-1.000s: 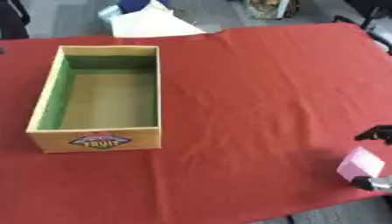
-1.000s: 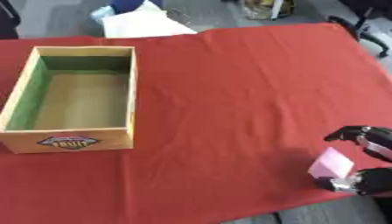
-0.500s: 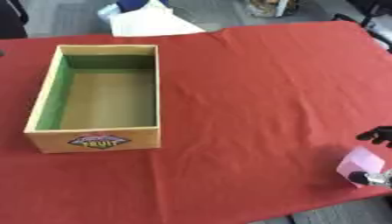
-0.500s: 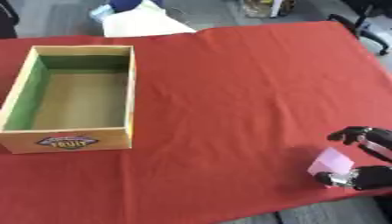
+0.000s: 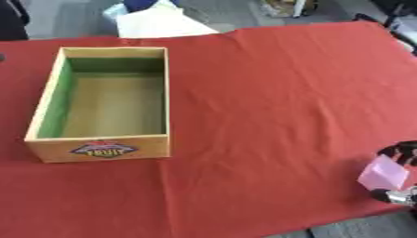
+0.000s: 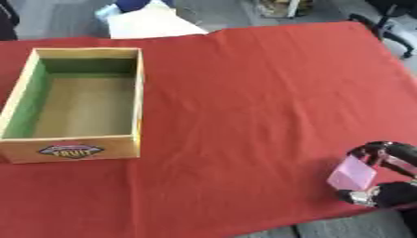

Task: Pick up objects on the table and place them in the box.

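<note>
A wooden box [image 5: 166,100] with green inner walls and a "FRUIT" label on its front stands empty at the left of the red tablecloth. At the lower right, close to the table's front edge, my right hand [image 6: 384,194] has a small pink block [image 6: 352,173] between its curled fingers above and its thumb below. The block is tilted and rests on the cloth. Most of the hand is cut off by the picture's edge. My left hand shows in neither view.
The red cloth [image 5: 269,93] lies wrinkled between box and hand. Beyond the table's far edge are a cream sheet [image 5: 163,23] and a blue thing [image 6: 134,4]. A chair base [image 6: 391,28] stands at the upper right.
</note>
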Robot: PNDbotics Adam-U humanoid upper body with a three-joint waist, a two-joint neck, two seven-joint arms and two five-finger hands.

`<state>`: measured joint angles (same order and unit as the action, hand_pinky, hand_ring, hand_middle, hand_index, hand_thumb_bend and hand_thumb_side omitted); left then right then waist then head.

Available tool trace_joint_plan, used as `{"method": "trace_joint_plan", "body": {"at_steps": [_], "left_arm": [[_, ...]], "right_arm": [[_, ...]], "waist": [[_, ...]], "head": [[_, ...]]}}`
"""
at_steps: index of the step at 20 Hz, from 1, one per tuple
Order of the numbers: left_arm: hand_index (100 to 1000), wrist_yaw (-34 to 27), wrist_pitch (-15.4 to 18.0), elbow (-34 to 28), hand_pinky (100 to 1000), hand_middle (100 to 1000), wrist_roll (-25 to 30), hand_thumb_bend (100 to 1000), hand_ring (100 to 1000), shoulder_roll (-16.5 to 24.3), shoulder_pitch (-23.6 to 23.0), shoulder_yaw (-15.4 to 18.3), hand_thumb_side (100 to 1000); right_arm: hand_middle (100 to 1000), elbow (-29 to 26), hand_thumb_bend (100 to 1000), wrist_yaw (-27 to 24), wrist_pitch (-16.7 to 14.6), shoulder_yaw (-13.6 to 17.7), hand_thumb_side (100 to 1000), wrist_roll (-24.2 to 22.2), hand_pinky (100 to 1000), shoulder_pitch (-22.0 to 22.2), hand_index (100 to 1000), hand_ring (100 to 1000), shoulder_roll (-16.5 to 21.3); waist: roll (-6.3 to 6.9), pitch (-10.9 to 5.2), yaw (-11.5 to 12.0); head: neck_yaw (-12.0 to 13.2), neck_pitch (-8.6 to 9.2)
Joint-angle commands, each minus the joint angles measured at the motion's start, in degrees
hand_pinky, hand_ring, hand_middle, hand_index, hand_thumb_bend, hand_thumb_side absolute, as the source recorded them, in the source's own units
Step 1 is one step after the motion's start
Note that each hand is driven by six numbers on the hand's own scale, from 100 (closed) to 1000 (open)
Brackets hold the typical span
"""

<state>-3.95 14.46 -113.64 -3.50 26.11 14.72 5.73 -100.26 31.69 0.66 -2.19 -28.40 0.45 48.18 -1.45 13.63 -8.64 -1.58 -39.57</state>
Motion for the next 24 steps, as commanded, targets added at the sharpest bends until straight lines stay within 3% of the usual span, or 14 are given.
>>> {"method": "trace_joint_plan", "body": {"at_steps": [1, 6, 11, 12, 13, 14, 15, 17, 24], "left_arm": [[798, 0.09, -0.01, -0.95, 517, 593, 0.26, 100, 655, 0.58, 0.65, 0.01, 787], [796, 0.07, -0.08, -0.95, 517, 593, 0.33, 100, 655, 0.43, 0.62, -0.01, 788], [796, 0.1, -0.1, -0.95, 518, 594, 0.42, 100, 657, 0.4, 0.76, -0.03, 786], [796, 0.1, -0.1, -0.95, 518, 594, 0.42, 100, 657, 0.41, 0.77, -0.02, 786], [795, 0.1, -0.11, -0.95, 518, 594, 0.44, 100, 657, 0.4, 0.77, -0.03, 786], [795, 0.11, -0.14, -0.95, 518, 594, 0.47, 100, 657, 0.37, 0.76, -0.04, 786], [795, 0.13, -0.18, -0.95, 518, 594, 0.5, 100, 658, 0.35, 0.76, -0.05, 786], [795, 0.17, -0.25, -0.95, 518, 593, 0.59, 100, 658, 0.33, 0.77, -0.05, 785], [794, 0.06, -0.36, -0.95, 519, 593, 0.69, 100, 660, 0.23, 0.86, -0.01, 783]], "right_arm": [[760, 0.28, 559, -0.16, 0.2, 0.4, 632, -0.12, 730, -0.69, 888, 719, 1.29], [724, 0.95, 513, -0.28, 1.15, 0.4, 607, 1.09, 713, -1.03, 869, 684, 1.15], [674, 0.38, 388, -0.9, 1.37, 0.05, 544, 2.97, 704, -1.28, 825, 656, 1.04], [671, 0.32, 358, -0.97, 1.41, 0.02, 532, 3.28, 704, -1.29, 821, 656, 1.06], [665, 0.28, 275, -1.03, 1.43, -0.02, 466, 3.48, 707, -1.29, 814, 658, 1.08], [664, 0.25, 262, -1.17, 1.43, -0.05, 456, 3.61, 708, -1.27, 814, 659, 1.09], [659, 0.2, 179, -1.36, 1.44, -0.05, 442, 3.72, 711, -1.27, 811, 661, 1.08], [657, -0.05, 106, -1.78, 1.63, 0.05, 498, 4.17, 711, -1.27, 807, 660, 1.07], [648, -1.48, 100, -3.7, 1.95, 0.12, 403, 5.11, 702, -1.29, 804, 648, 1.22]], "waist": [[0.03, -0.57, 0.07], [0.01, -0.52, 0.14], [0.02, -0.45, 0.28], [0.01, -0.44, 0.3], [-0.01, -0.42, 0.32], [-0.04, -0.41, 0.34], [-0.06, -0.4, 0.35], [-0.11, -0.42, 0.37], [-0.34, -0.64, 0.46]], "head": [[-0.16, 0.73], [-0.29, 0.81], [-0.35, 0.78], [-0.36, 0.78], [-0.37, 0.77], [-0.37, 0.76], [-0.36, 0.75], [-0.32, 0.71], [-0.35, 0.87]]}}
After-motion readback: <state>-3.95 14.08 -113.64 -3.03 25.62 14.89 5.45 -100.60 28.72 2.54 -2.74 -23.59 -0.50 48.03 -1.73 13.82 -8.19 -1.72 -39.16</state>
